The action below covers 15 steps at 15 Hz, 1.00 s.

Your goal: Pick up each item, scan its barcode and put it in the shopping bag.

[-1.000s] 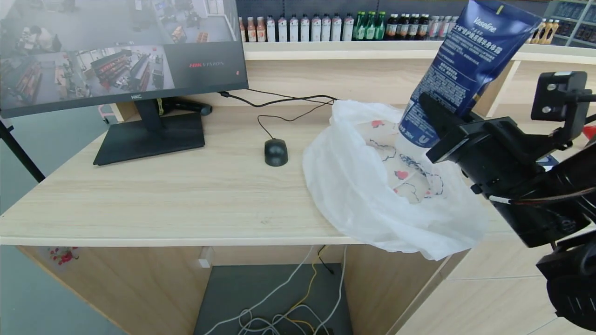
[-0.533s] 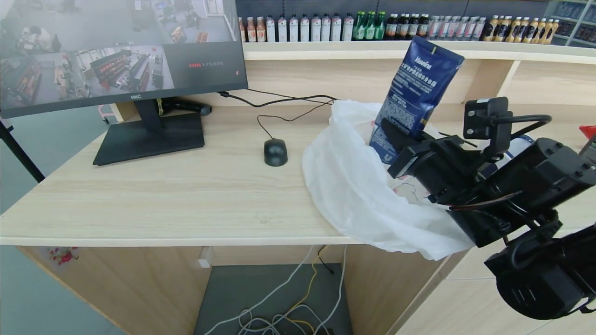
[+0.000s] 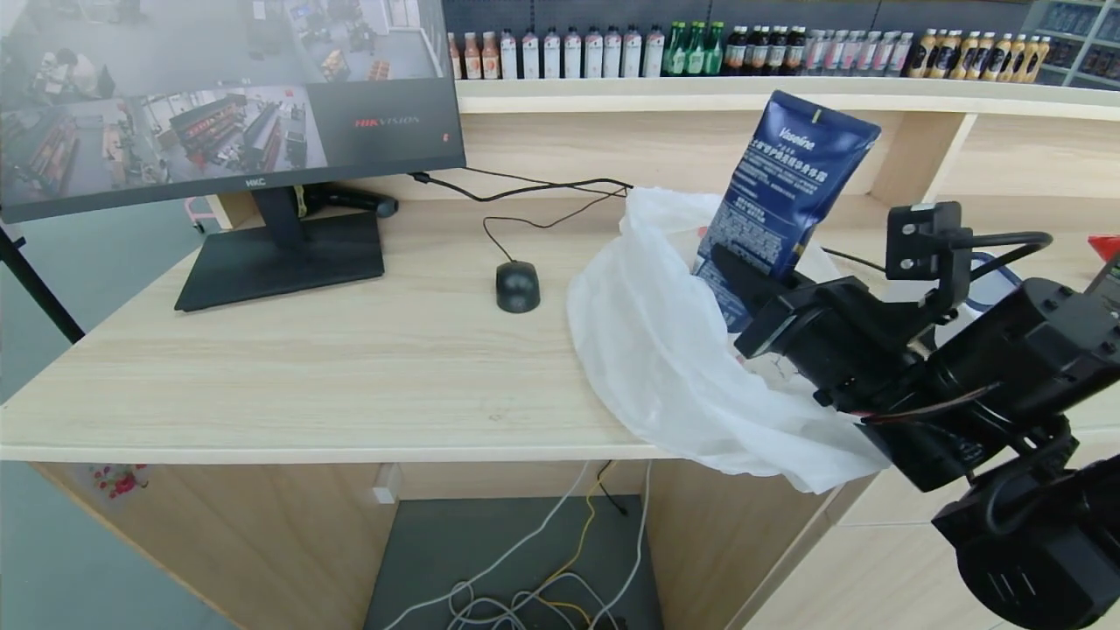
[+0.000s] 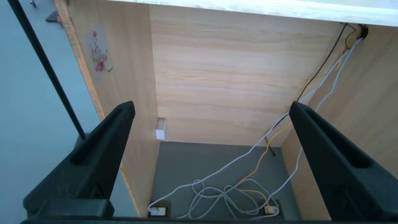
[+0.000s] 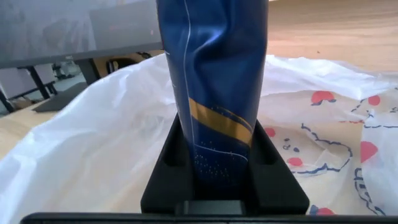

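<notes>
A dark blue lotion tube (image 3: 787, 188) stands nearly upright in my right gripper (image 3: 744, 284), which is shut on its lower end. The tube's base is low over the mouth of the white shopping bag (image 3: 665, 350), which lies crumpled on the right part of the wooden counter (image 3: 350, 367). In the right wrist view the blue tube (image 5: 214, 93) sits between the black fingers (image 5: 168, 162), with the printed white bag (image 5: 106, 143) right behind it. My left gripper (image 4: 211, 143) hangs open below the counter, with nothing between its fingers (image 4: 102, 149).
A monitor (image 3: 219, 96) on its stand fills the back left; a black handheld device (image 3: 350, 201) lies behind it. A wired mouse (image 3: 518, 286) sits mid-counter, left of the bag. Bottles (image 3: 612, 52) line the rear shelf. Cables (image 4: 236, 186) trail on the floor under the counter.
My right arm has brought the blue tube down and to the left from high on the right to low over the bag's mouth. In the last half second it kept moving.
</notes>
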Motion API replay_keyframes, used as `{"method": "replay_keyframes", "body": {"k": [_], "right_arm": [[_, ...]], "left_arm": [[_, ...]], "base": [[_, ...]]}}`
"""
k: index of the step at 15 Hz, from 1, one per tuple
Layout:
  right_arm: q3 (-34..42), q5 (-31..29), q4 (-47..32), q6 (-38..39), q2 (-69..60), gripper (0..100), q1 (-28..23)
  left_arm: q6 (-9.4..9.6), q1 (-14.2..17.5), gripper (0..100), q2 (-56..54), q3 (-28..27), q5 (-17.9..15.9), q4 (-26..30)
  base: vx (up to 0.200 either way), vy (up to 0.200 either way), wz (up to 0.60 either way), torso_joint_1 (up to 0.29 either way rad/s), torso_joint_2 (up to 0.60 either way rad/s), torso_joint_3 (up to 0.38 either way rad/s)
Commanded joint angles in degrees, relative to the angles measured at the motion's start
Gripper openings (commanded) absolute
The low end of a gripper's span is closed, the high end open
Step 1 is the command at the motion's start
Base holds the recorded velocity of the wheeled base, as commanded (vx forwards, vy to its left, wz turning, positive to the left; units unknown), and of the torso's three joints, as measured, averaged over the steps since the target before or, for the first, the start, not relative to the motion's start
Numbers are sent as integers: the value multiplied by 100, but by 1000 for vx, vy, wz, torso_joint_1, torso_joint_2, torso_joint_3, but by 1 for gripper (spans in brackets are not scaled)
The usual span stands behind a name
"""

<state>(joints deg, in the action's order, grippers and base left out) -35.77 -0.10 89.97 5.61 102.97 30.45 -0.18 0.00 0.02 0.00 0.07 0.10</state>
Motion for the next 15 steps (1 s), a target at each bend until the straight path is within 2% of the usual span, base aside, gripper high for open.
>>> {"method": "replay_keyframes", "body": {"k": [1, 3, 6, 8, 13, 15], "right_arm": [[-115, 36, 3, 301, -269, 0, -22], [-203, 62, 3, 925, -383, 0, -22], [-194, 440, 3, 1461, -401, 0, -22], [-185, 484, 3, 1821, -366, 0, -4], [-220, 669, 3, 3254, -181, 0, -154], [-211, 783, -331, 3922, -278, 0, -198]], "left_arm": [[1, 0, 100, -2, 0, 1, -1], [18, 0, 100, -2, 0, 1, -1], [18, -9, 100, -2, 0, 1, -1], [18, 0, 100, -2, 0, 1, -1], [18, -9, 100, -2, 0, 1, -1], [18, 0, 100, -2, 0, 1, -1]], "base": [[0, 0, 0, 0, 0, 0], [0, 0, 0, 0, 0, 0], [0, 0, 0, 0, 0, 0], [0, 0, 0, 0, 0, 0], [0, 0, 0, 0, 0, 0], [0, 0, 0, 0, 0, 0]]}}
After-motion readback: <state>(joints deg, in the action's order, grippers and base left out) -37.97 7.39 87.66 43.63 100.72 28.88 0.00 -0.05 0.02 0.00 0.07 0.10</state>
